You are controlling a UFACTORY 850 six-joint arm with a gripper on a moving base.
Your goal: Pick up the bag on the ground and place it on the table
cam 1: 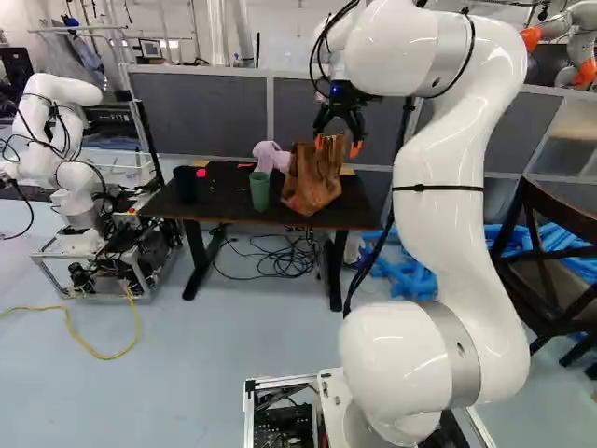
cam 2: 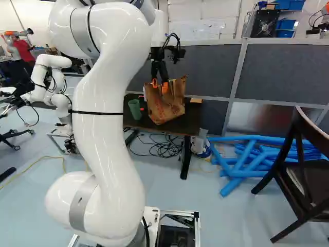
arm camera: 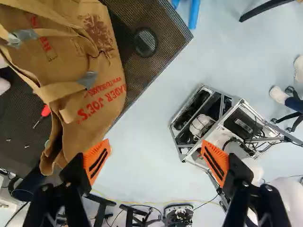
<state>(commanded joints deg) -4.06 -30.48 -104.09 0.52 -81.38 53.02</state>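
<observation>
1. Wrist view shows the pincer point(arm camera: 156, 161) spread wide with nothing between the orange pads point(arm camera: 97, 161), so it's let go of everything. The paper bag point(cam 1: 313, 179) is sitting on the table point(cam 1: 224, 207), leaning a bit, near the front edge.
2. So I'd call the placing basically done, and the step in hand is backing off clean. Lift straight up and slow, fingers kept apart, no sideways swing until they're well above the bag's rim.
3. Watch the handles point(arm camera: 59, 90): one finger is right by the bag (can't tell if touching), and a snagged loop could drag it over the edge. If it tips, a gentle nudge inward is my guess at a fix.
4. Neighbours: green cup point(cam 2: 135, 109) just beside the bag, dark cup point(cam 1: 186, 184) farther along, plus a red-handled screwdriver point(arm camera: 45, 111). Don't sweep low over those.
5. If the base drives off later, mind the blue tubes point(cam 2: 247, 159) and wooden chair point(cam 2: 303, 175). Cables point(cam 2: 167, 146) lie under the table too.
</observation>
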